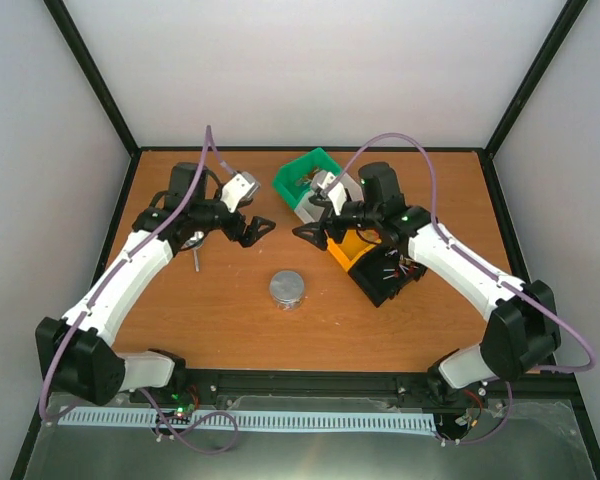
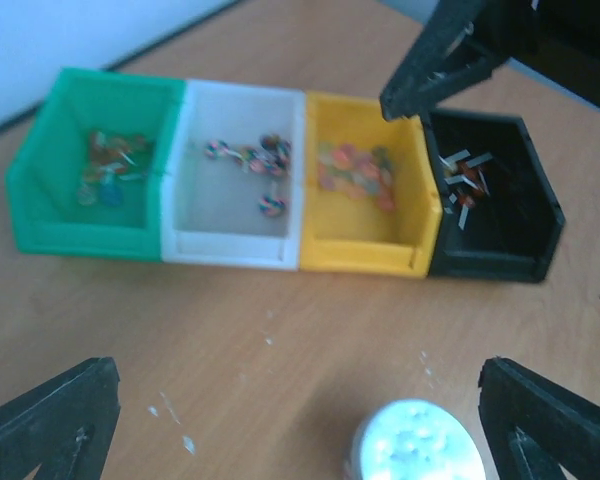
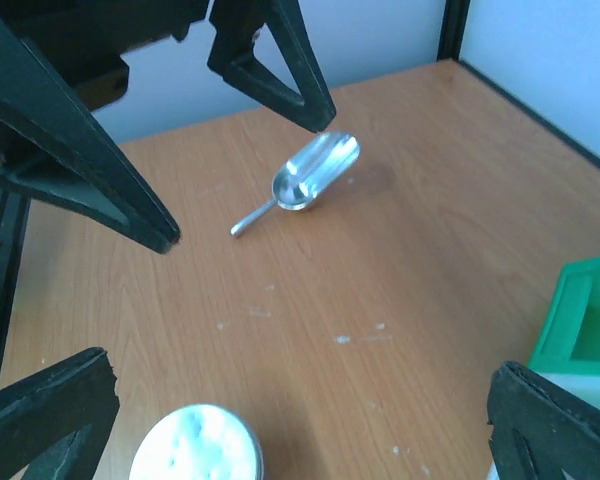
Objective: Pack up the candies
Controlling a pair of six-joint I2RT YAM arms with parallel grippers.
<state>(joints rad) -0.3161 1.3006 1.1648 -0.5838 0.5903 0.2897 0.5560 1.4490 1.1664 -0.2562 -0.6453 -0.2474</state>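
Left wrist view: candies [image 2: 355,172] lie scattered in four touching bins in a row beyond the jar [image 2: 412,445]: green bin [image 2: 40,200], white bin [image 2: 230,245], yellow bin [image 2: 365,255], black bin [image 2: 520,200]. Near the jar, the left gripper [image 2: 298,370] hangs with fingers spread wide, gripping nothing. Facing it across the jar, the right gripper [image 3: 300,368] is likewise spread and empty. In the right wrist view, a scoop [image 3: 310,180] lies on the table [image 1: 380,330] beyond the jar, well apart from it.
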